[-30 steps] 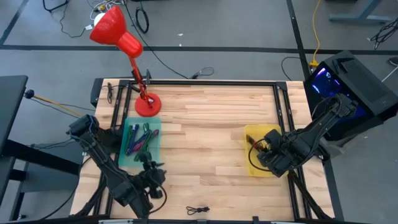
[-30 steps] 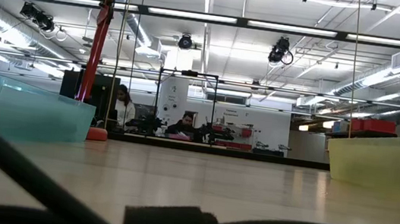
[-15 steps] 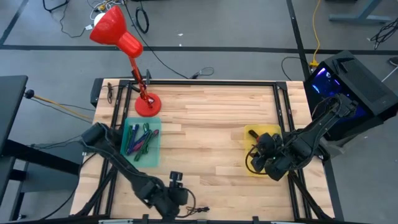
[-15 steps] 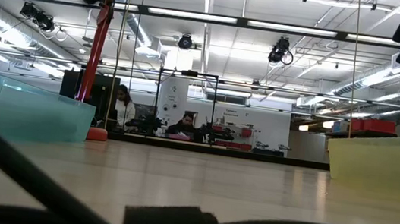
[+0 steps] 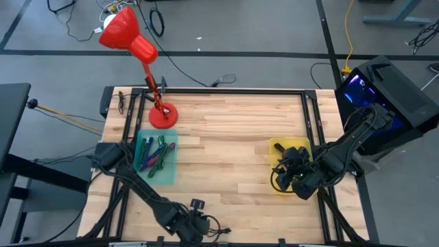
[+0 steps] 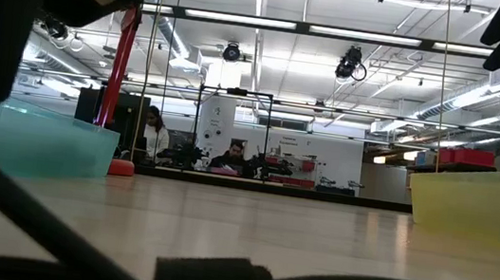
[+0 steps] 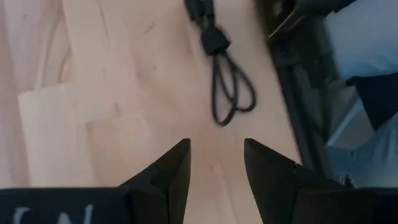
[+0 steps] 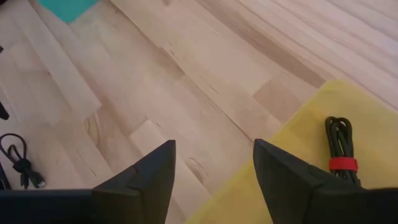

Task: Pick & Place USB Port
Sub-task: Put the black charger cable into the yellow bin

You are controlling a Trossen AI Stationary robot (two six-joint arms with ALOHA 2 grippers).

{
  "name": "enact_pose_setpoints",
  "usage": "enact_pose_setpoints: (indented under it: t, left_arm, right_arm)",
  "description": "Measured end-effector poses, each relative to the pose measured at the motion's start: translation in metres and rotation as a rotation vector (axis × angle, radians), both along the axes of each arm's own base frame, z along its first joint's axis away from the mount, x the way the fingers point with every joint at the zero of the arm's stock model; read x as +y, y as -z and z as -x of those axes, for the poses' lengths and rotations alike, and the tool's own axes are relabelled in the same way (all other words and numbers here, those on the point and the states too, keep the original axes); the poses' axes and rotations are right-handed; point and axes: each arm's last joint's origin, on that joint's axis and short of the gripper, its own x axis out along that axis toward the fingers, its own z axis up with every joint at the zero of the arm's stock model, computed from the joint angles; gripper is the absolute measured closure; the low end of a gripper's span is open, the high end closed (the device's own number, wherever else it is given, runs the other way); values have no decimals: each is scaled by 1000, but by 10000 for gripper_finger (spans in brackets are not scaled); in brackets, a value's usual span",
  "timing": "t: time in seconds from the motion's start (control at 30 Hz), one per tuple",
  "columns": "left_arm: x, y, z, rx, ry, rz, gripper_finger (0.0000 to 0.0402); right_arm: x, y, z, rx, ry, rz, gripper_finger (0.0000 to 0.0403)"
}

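Left gripper [image 7: 214,163], parted and empty, has advanced to just short of the cable [image 7: 220,67]; right gripper [image 8: 214,163] open, shifted and slightly raised.

High view is looking straight down; low view is sitting level with the table [image 5: 233,137]; both wrist views are looking down, sharing the cable [image 7: 222,74]

The left arm [image 5: 137,189] is a dark, matte black chain of slim links with thicker rounded joints, seen at the lower left of the high view. Thin black cables run along its links. Its left gripper [image 7: 214,165] has two black, wedge-shaped fingers [image 7: 171,171] with smooth flat faces. The right arm [image 5: 343,147], at the right of the high view, has the same black finish. The right gripper [image 8: 214,165] shows two broad black fingers [image 8: 146,174] with angled tips.
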Motion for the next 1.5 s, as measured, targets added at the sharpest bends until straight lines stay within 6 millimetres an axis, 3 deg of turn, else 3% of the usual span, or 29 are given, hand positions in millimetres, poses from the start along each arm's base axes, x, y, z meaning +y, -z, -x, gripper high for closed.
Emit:
enact_pose_setpoints:
  t: [0.3,0.87,1.5]
  left_arm:
    - [-13,12,-5,-56,22,50,248]
    - [-11,16,-9,-98,2,-14,250]
    - [-10,18,-10,-81,17,7,332]
  right_arm:
    - [0,0,0,-3,-5,0,188]
    - [1,0,-1,-11,-14,-4,188]
    - [3,-1,-3,-26,-35,-6,188]
